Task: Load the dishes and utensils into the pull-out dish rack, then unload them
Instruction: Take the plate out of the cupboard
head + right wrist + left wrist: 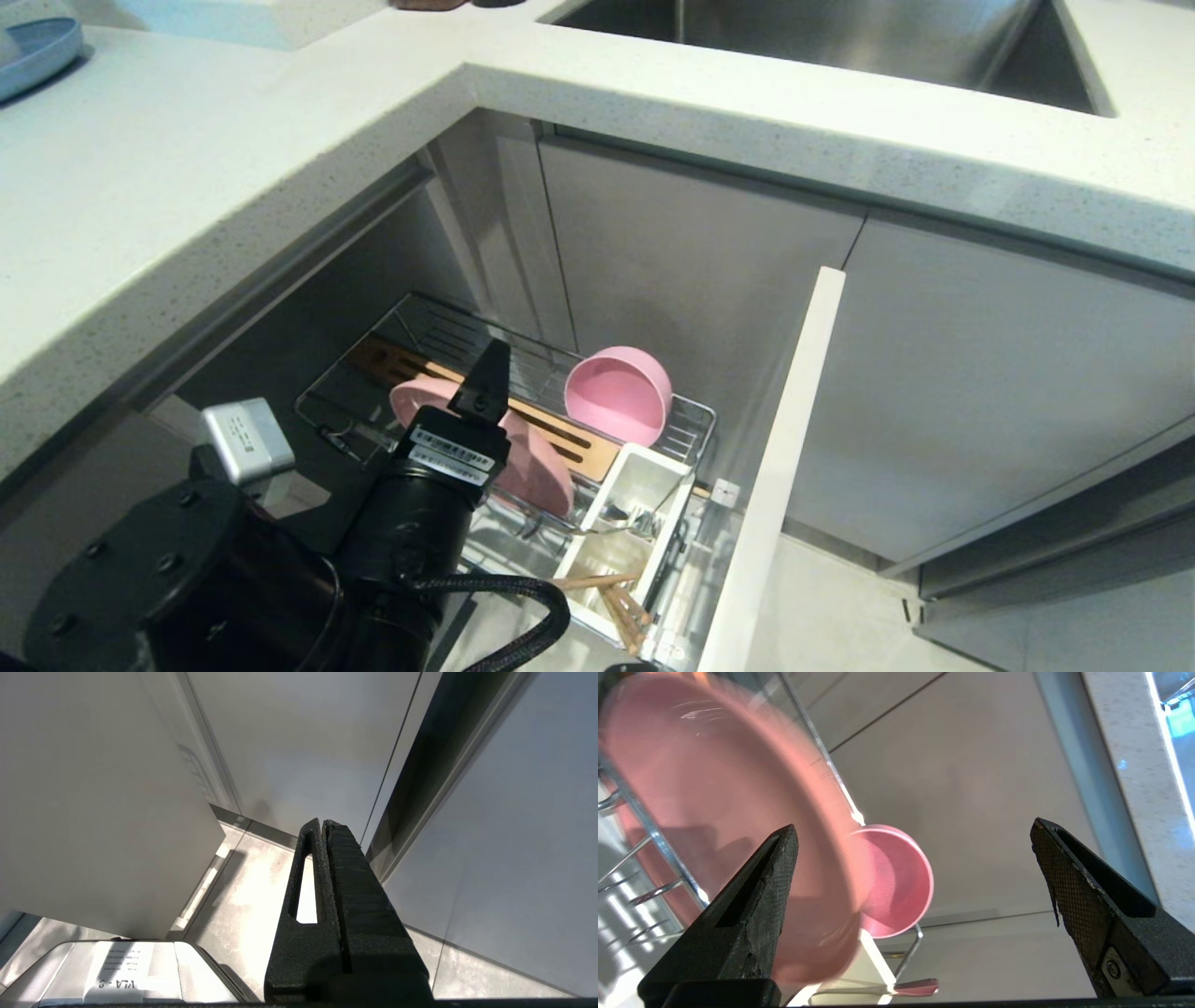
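Note:
The pull-out dish rack (693, 417) stands drawn out under the counter. A pink plate (537, 467) stands on edge in its prongs, and a pink bowl (618, 394) lies on its side at the far end. The white caddy (644, 481) holds a silver fork (611, 515) and wooden chopsticks (621, 602). My left gripper (915, 830) is open at the plate (714, 812). One finger (756, 896) lies before the plate's face, the other (1083, 896) stands well clear, and they grip nothing. The bowl (901, 882) shows beyond. My right gripper (323, 822) is shut and empty, parked low by the cabinets.
The drawer's white front panel (780, 467) stands to the right of the rack. A tan slotted board (579, 446) lies along the basket. The white countertop (233, 187) overhangs the rack, with a blue plate (37, 51) far left and the sink (840, 37) behind.

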`<state>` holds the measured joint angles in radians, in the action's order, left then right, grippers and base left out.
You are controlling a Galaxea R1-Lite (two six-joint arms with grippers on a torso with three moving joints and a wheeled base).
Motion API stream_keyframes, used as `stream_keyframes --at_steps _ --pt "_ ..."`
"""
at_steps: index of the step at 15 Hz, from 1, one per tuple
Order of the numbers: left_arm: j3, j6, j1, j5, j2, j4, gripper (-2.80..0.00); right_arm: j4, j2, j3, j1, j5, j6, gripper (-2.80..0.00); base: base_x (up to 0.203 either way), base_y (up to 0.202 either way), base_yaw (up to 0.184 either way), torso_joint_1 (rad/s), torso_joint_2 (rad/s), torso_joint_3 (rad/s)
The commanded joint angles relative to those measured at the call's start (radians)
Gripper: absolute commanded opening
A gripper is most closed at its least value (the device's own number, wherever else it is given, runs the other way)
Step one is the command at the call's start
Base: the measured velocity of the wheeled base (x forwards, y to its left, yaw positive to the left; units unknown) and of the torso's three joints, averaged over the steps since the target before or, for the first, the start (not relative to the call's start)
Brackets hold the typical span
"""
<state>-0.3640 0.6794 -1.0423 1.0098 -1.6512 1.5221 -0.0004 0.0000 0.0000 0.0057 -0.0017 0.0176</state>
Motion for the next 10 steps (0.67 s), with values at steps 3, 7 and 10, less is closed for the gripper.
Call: stream_keyframes --at_steps 3,7,10 --pt "0.004 0.015 -0.004 0.020 -0.002 0.008 0.00 0.000 0.000 0.002 0.000 0.000 -0.001 -2.80 0.000 0.000 0.000 0.000 0.00 0.000" --pt "0.002 0.004 -0.064 0.036 0.030 0.008 0.00 -0.001 0.000 0.002 0.000 0.000 0.000 -2.80 0.000 0.000 0.000 0.000 0.00 0.000" --pt "-0.030 -0.110 -0.155 0.036 0.052 0.008 0.00 -0.001 0.000 0.002 0.000 0.000 0.000 -2.80 0.000 0.000 0.000 0.000 0.00 0.000"
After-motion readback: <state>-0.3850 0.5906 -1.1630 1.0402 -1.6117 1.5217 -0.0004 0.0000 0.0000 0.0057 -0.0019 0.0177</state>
